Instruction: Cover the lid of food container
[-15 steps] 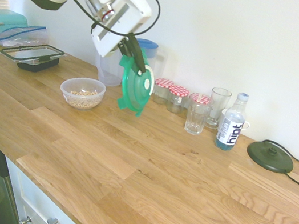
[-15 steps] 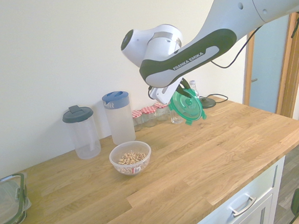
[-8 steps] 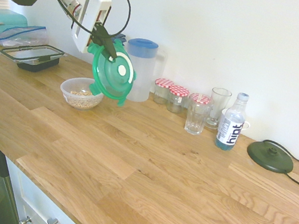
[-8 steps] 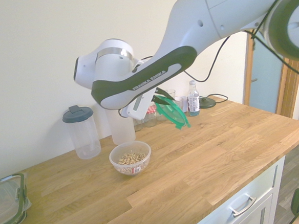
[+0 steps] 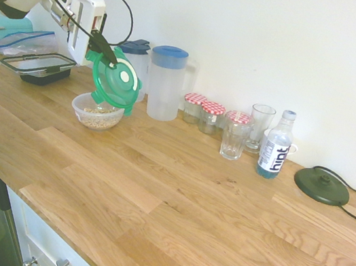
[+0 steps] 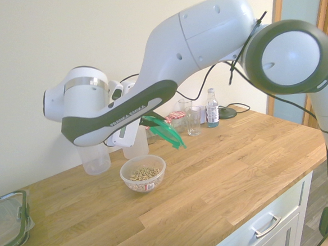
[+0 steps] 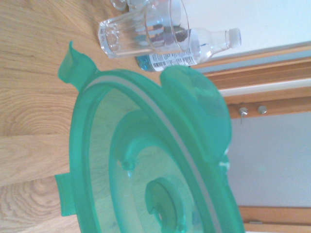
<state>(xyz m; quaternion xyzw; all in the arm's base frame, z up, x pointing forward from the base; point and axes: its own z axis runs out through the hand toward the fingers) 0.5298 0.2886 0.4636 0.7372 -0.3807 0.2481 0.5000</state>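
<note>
Lid [image 7: 146,160] below the hand cut off by the wrist view's bottom edge, food container [image 5: 98,110] partly hidden behind the lid, jugs [image 6: 96,158] beyond the hand largely screened by the arm

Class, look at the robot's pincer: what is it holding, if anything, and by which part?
The pincer holds the green lid by its upper rim, tilted above the food container.
</note>
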